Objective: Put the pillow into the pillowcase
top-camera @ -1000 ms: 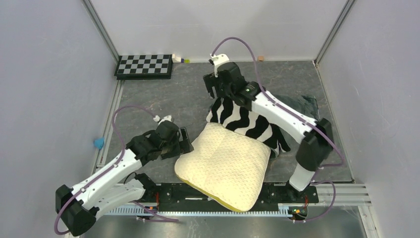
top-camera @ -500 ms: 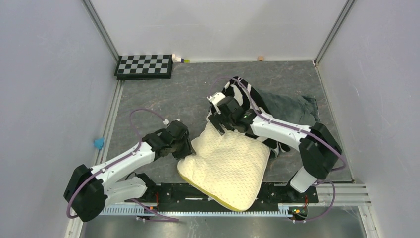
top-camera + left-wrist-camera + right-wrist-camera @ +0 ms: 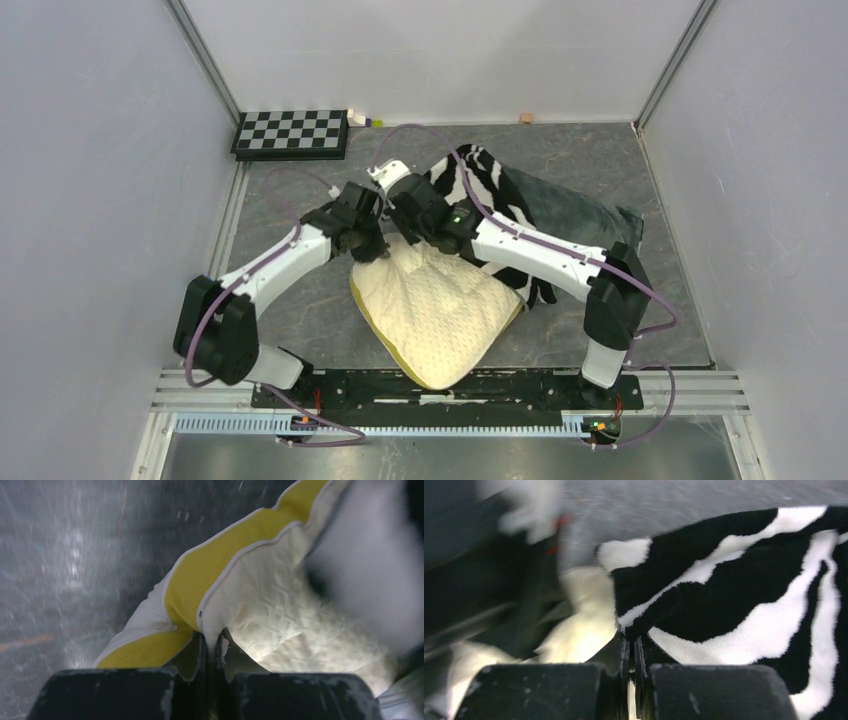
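The cream quilted pillow (image 3: 440, 310) lies slanted across the middle of the table, and its yellow band (image 3: 220, 570) shows in the left wrist view. My left gripper (image 3: 366, 247) (image 3: 211, 641) is shut on the pillow's far-left corner, pinching the seam. The pillowcase (image 3: 478, 185) (image 3: 734, 595) is bunched behind the pillow, zebra side up, with its grey-green plush (image 3: 580, 210) trailing to the right. Right beside the left one, my right gripper (image 3: 398, 222) (image 3: 630, 641) is shut on the striped edge of the pillowcase, and the pillow (image 3: 584, 625) is just to its left.
A checkerboard (image 3: 291, 132) lies at the back left. Small items (image 3: 366, 120) sit by the back wall, and an orange piece (image 3: 526, 118) lies further right. Grey walls close in both sides. The arms' base rail (image 3: 450, 390) runs along the near edge.
Both grippers went from open to shut. The left took the pillow's corner and dragged it toward the back, turning the pillow. The right swung left and closed on the pillowcase edge.
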Robot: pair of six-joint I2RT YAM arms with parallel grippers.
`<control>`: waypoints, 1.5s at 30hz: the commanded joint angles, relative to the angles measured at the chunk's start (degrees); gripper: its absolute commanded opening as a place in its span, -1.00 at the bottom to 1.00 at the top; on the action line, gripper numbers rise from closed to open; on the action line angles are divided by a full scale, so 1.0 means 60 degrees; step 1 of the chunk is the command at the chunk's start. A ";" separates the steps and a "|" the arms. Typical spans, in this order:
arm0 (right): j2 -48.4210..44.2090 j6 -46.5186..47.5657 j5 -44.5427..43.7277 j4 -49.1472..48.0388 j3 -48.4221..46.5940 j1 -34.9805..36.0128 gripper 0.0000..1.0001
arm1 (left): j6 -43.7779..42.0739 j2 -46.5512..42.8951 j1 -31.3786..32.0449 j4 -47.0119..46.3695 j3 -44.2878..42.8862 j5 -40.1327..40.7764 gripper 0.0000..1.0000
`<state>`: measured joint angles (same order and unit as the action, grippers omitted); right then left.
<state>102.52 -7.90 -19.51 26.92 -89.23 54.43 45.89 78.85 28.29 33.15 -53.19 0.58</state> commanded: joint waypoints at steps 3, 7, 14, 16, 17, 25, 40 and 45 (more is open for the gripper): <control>0.0464 -0.1197 0.1631 -0.0195 -0.0340 0.0512 -1.00 | -0.0795 0.1745 -0.0429 -0.0792 -0.2878 0.0125 -0.95; 0.0296 -0.1139 0.1632 -0.0172 -0.0315 0.0110 -0.92 | -0.1202 0.2686 -0.1183 -0.0527 -0.3821 -0.0333 -0.95; -0.0306 -0.0682 0.0705 0.0585 -0.0991 -0.0251 0.37 | -0.1959 0.2850 -0.1739 0.0047 -0.4743 -0.0315 0.13; -0.0798 -0.0652 0.0299 0.0708 -0.0822 -0.0393 0.65 | -0.2104 0.2525 -0.1772 0.0204 -0.4744 -0.0140 0.45; -0.1120 -0.0646 -0.0033 0.0741 -0.0623 -0.0463 0.78 | -0.2181 0.2368 -0.1785 0.0278 -0.4738 -0.0126 0.55; -0.4424 -0.1388 -0.2162 0.0716 0.3036 -0.1389 0.84 | -0.2018 0.0682 -0.0973 0.0290 -0.3763 -0.0271 0.81; -0.6611 -0.2304 -0.1986 -0.0279 0.8075 -0.3025 0.53 | -0.0368 0.3465 0.4392 -0.1013 -0.4734 0.1224 0.58; -0.6556 -0.2430 -0.1472 -0.0760 0.8498 -0.3143 0.24 | -0.0226 0.4554 0.4745 -0.0937 -0.5426 0.1867 0.35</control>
<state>64.03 -20.73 -30.37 26.59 -38.83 35.97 41.54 103.70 55.94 29.47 -80.60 6.52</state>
